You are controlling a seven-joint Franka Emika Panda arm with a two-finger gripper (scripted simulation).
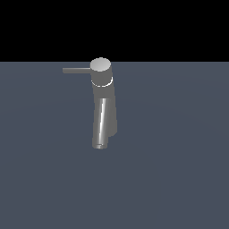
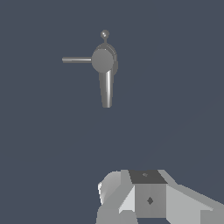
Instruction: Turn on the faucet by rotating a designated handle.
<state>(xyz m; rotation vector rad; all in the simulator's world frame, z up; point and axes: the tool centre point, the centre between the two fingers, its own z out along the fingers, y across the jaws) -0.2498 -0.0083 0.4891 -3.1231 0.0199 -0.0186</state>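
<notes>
The faucet (image 1: 103, 105) stands on the flat grey surface (image 1: 179, 170) with open room all around it. Its handle (image 1: 76, 70) points toward the exterior view's left. The end effector (image 2: 131, 205) is well apart; whether it is open I cannot tell.

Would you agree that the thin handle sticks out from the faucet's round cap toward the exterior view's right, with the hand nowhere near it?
Not quite: the handle sticks out toward the exterior view's left, as the exterior view shows. It does leave the faucet at its round cap, and the hand is indeed well away from it.
</notes>
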